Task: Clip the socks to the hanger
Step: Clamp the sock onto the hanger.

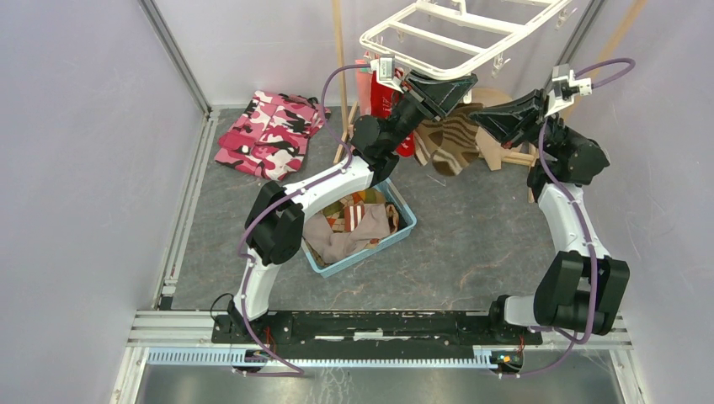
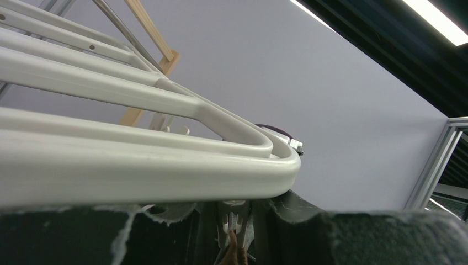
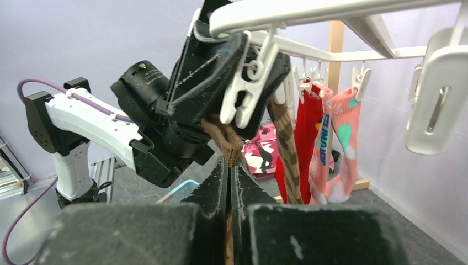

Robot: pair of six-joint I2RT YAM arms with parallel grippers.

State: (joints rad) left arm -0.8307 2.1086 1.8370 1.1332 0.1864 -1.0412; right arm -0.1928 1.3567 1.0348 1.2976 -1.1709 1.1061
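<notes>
the left gripper (image 3: 251, 74) is clamped on a white clip peg (image 3: 234, 107) at the corner of the hanger (image 3: 309, 11). the right gripper (image 3: 229, 168) is pinched tight on a brown sock (image 3: 223, 138), whose upper end sits right at that peg's lower tip. farther along the rim a brown striped sock (image 3: 287, 149), a red sock (image 3: 306, 127) and a pink sock (image 3: 339, 143) hang from their own pegs.

White hanger (image 2: 165, 176) rim curving across, clip (image 2: 233, 220) beneath it within the left gripper (image 2: 234, 238), brown sock (image 2: 236, 257) tip below, wooden pole (image 2: 148, 26) behind.
</notes>
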